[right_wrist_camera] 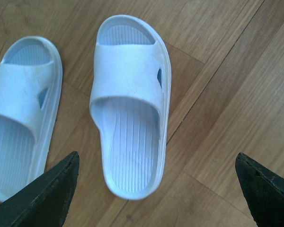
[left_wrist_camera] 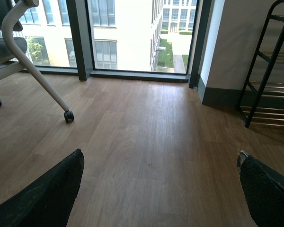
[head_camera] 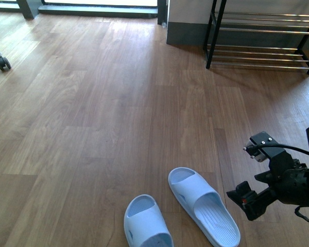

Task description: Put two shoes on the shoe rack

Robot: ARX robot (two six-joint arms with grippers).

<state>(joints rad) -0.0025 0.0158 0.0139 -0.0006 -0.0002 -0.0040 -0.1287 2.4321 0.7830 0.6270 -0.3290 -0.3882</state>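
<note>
Right gripper [head_camera: 245, 201] sits low at front-view right, just beside the right slipper [head_camera: 203, 205], with the left slipper [head_camera: 147, 221] next to that. The shoe rack [head_camera: 262, 31] is far back right, by the wall.
Left wrist view: left gripper [left_wrist_camera: 159, 156] jaws spread wide, empty, over wood floor [left_wrist_camera: 146, 123]; shoe rack at frame edge.
Right wrist view: jaws wide apart, empty, right slipper below the gap.

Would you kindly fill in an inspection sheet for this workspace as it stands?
Surface: wood-plank floor.
Job's things: shoe rack at the far right, visible bars bare; sneakers, nothing seen.
Clutter: pale blue slippers, side by side on the floor.
Grippers: left gripper open, empty; right gripper open, empty, aimed at the slippers.
Cables: black cable looped behind the right gripper.
Surroundings: window, wheeled chair.
</note>
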